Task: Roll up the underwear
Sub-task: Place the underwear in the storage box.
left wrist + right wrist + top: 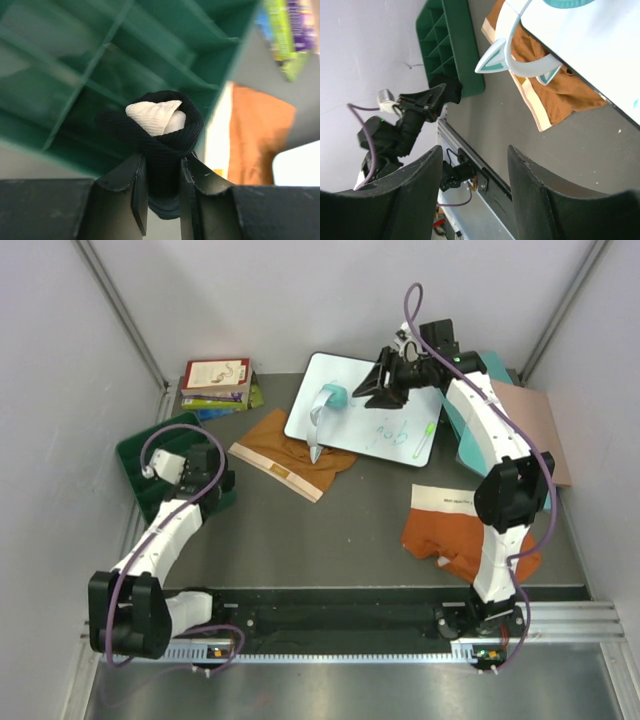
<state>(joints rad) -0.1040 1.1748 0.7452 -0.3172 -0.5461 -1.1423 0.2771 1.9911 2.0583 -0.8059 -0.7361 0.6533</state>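
Grey walls close in on a dark worktop point(300, 530), and nearest me, by the right arm's base, the rust-orange briefs point(450, 535) lie loosely spread, not yet rolled. Over on the left, the left pincer point(163, 172) pinches the black briefs point(165, 130), wound into a tight roll with the pale waistband curled at its core. It holds the roll just over the cells of the green tray point(75, 75); I cannot tell whether the roll touches the tray. Farther in, the mustard-tan briefs point(295, 460) lie flat mid-worktop, one edge tucked under a whiteboard point(370, 415). Above that board hangs the right pincer point(378, 390), its jaws spread and holding nothing. By my reckoning one pair of three is rolled and ready to be stowed in the tray. Two pairs are left to roll, and the tan pair, lying nearest the free pincer, looks the likelier one to go next.
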